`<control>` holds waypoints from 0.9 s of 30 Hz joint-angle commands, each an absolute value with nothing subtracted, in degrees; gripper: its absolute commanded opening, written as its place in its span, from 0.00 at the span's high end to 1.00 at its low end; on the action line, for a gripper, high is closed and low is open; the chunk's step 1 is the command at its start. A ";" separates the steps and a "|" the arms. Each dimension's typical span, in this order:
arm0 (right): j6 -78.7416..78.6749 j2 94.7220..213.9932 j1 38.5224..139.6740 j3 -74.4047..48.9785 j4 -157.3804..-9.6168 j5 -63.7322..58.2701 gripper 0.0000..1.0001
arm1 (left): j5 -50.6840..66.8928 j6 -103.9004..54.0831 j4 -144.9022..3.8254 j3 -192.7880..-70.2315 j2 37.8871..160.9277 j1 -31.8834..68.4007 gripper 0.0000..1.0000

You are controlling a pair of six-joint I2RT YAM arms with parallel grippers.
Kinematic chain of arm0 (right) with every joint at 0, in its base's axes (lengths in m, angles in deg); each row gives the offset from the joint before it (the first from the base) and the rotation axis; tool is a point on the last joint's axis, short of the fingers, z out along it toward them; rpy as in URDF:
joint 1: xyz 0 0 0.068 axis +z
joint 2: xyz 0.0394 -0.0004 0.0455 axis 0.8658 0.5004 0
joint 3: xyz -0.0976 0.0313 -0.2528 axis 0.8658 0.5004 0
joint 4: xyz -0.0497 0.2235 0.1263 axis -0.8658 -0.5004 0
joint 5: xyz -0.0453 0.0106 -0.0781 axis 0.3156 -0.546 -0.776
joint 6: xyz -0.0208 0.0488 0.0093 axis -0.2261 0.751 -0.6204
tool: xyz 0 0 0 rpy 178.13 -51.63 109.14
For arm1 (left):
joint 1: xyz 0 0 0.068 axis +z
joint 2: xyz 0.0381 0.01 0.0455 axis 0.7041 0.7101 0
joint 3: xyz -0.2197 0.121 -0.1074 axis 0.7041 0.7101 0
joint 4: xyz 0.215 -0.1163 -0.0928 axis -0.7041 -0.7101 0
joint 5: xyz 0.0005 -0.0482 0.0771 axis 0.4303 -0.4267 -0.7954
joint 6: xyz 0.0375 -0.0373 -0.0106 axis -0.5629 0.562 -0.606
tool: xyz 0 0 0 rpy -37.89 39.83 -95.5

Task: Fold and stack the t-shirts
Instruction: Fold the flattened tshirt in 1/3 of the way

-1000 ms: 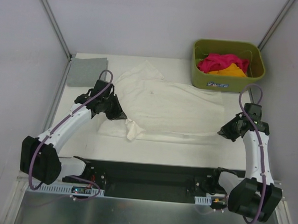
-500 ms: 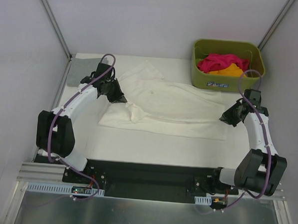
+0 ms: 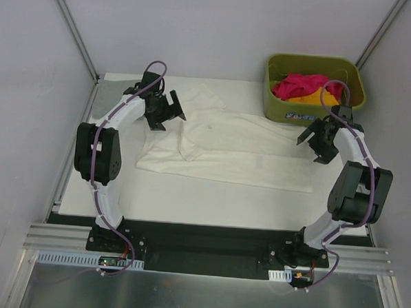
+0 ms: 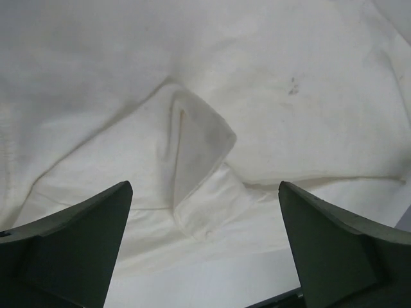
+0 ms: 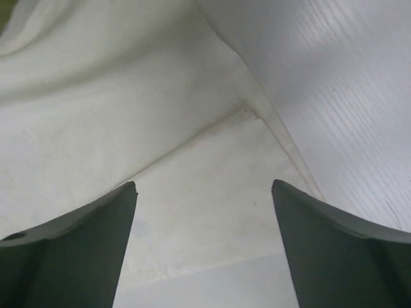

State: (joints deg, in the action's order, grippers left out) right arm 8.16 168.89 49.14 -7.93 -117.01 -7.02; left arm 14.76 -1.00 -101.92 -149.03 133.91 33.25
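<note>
The cream shirt (image 3: 240,149) is laid partly folded on the tabletop (image 3: 189,194). The left claw (image 3: 169,117) and right claw (image 3: 310,148) are spread, with nothing pinched. A bunched sleeve (image 4: 199,160) could be trapped in the next fold, and a lopsided stack produced.

left arm (image 3: 121,118) folded up from its base at the near edge of the tabletop (image 3: 189,198), forearm running out to the far-left corner, left gripper (image 3: 169,116) angled right and down. Jaws spread wide, nothing between the fingers (image 4: 70,244). right arm (image 3: 358,193) roughly mirrors it: elbow raised along the right edge, forearm reaching toward the far-right corner, right gripper (image 3: 313,147) aimed left and down, its 2 fingers also wide apart and gripping nothing. The 2 grippers sit well apart, 1 per side
</note>
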 commanded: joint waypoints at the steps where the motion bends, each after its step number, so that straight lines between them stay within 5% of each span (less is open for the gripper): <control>1: 3.62 163.82 51.26 -9.69 -119.55 -12.91 0.03 | 12.68 -2.74 -104.37 -149.09 130.10 34.12 0.01; 27: 2.82 162.67 57.86 13.96 -116.30 -3.87 0.03 | 9.95 1.74 -99.63 -109.91 118.50 34.74 0.01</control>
State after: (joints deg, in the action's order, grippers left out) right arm 3.15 165.17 57.97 9.36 -114.67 -4.92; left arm 13.84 0.83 -97.22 -118.12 121.65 34.37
